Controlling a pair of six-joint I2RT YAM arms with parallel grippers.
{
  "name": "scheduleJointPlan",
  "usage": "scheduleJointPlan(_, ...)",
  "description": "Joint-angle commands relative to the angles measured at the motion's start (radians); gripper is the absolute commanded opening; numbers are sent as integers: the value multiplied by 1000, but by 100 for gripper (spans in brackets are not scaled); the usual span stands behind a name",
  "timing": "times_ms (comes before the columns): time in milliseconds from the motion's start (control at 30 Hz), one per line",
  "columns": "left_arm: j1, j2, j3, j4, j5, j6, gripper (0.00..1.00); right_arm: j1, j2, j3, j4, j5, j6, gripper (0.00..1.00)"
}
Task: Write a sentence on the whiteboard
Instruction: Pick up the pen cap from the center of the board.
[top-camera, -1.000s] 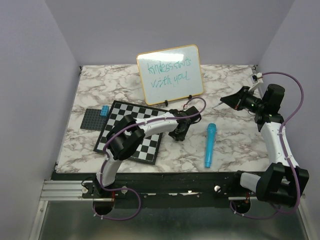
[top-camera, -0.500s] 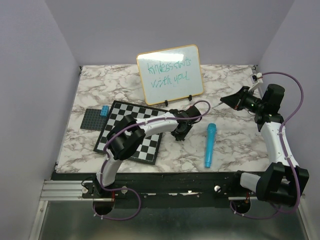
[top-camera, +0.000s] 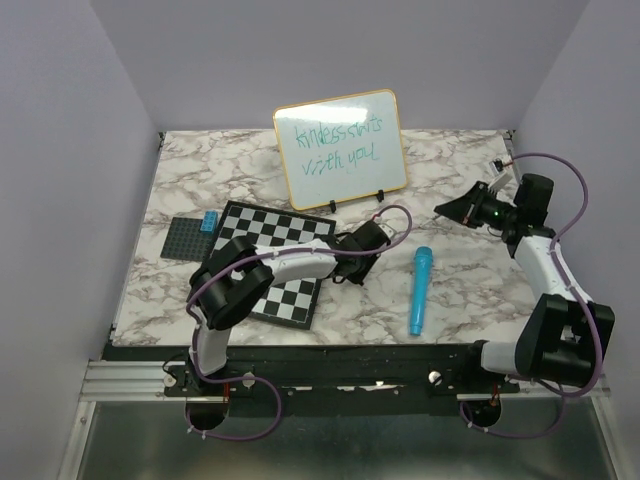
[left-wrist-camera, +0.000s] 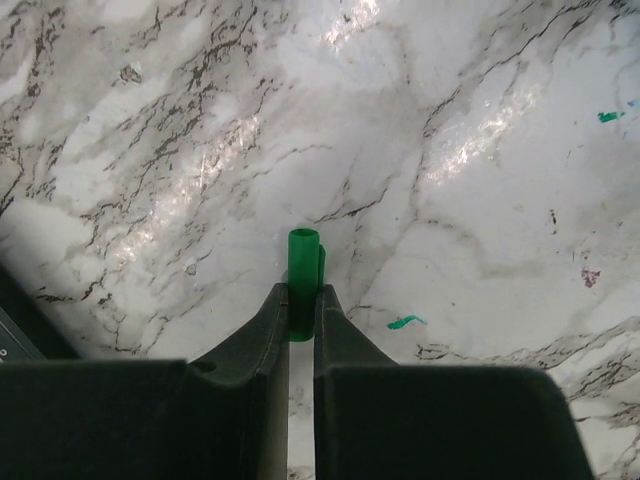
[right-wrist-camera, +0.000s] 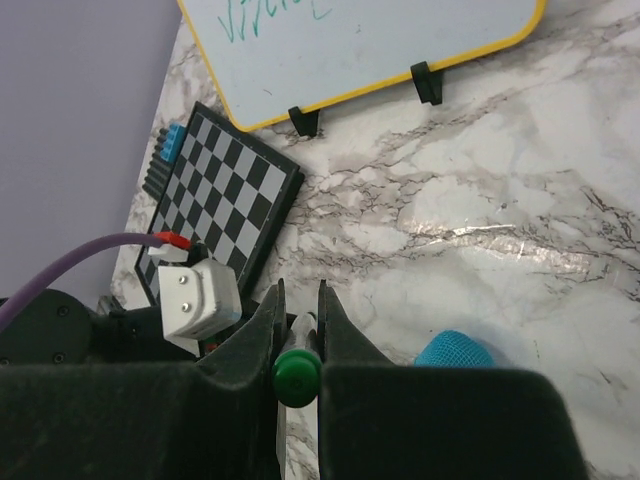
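With the sentence (top-camera: 330, 145) done on the whiteboard (top-camera: 388, 118), the green cap (left-wrist-camera: 303, 252) is pinched by the left end effector (left-wrist-camera: 301, 292) and the marker (right-wrist-camera: 297, 377) by the right end effector (right-wrist-camera: 299, 300), probably for recapping.

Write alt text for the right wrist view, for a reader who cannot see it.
The right gripper is shut on a green-ended marker above a marble table. Beyond stands the yellow-framed whiteboard, its green writing cut off at the top; a checkered board lies at left and a teal object peeks in at bottom right.
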Motion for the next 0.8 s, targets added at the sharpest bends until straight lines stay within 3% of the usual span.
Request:
scheduleJointPlan(0, -17, 88, -152, 76, -23, -14, 3, 23, 35, -17, 30, 2, 39, 0)
scheduleJointPlan(400, -43, 27, -309, 245, -64, 51, 3, 211, 195, 40, -42, 120, -1, 1)
scheduleJointPlan(767, -35, 73, -217, 98, 72, 58, 5, 337, 334, 118, -108, 246, 15, 0)
